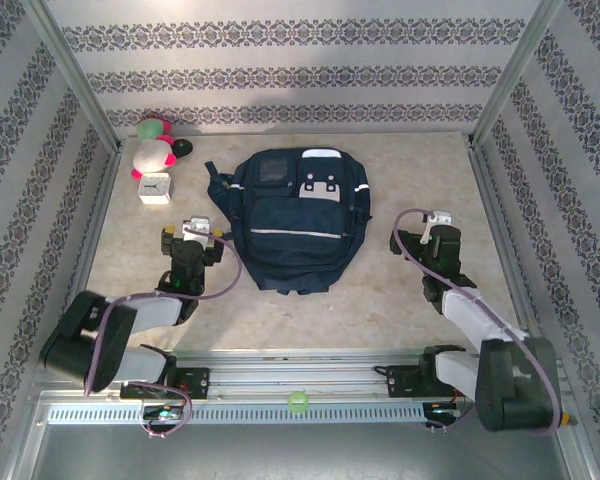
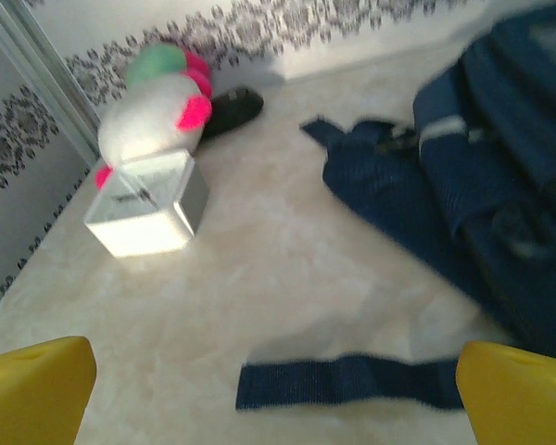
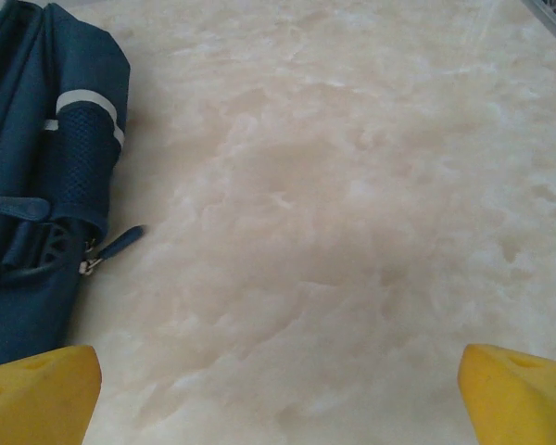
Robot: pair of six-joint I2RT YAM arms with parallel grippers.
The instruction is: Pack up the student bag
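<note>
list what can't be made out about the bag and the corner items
- Navy-blue fabric backpack: inside, top view, hidden by its own fabric; right wrist view cuts it at the left edge.
- White cube clock: dial, left wrist view, blurred, glare.
- Flat black object: identity, left wrist view, partly behind white-pink-green plush toy.

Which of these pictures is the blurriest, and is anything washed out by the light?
Left wrist view: smeared all over, with the student bag and plush toy soft-edged and the white cube clock glaring; right wrist view: crisper, with a zip pull clear; top view: even light, with a soft shadow at the foot of the back wall.
</note>
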